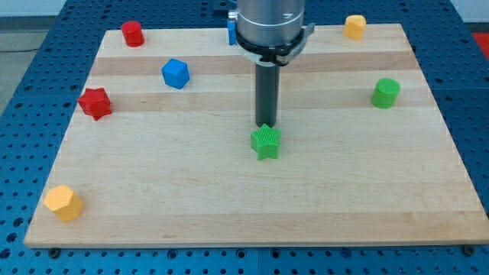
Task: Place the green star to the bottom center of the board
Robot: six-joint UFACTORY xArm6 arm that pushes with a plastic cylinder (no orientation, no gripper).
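Observation:
The green star (pixel 266 142) lies on the wooden board (pixel 252 198) just right of the board's middle. My tip (pixel 265 124) stands right behind the star's upper edge, touching it or nearly so, with the dark rod rising straight up to the arm's grey end at the view's top.
A green cylinder (pixel 386 92) sits at the right. A blue cube (pixel 175 73) and a red star (pixel 95 102) sit at the left. A red cylinder (pixel 133 33) is at the top left, a yellow block (pixel 354 27) at the top right, a yellow hexagon (pixel 63 202) at the bottom left. A blue block (pixel 230 30) is half hidden behind the arm.

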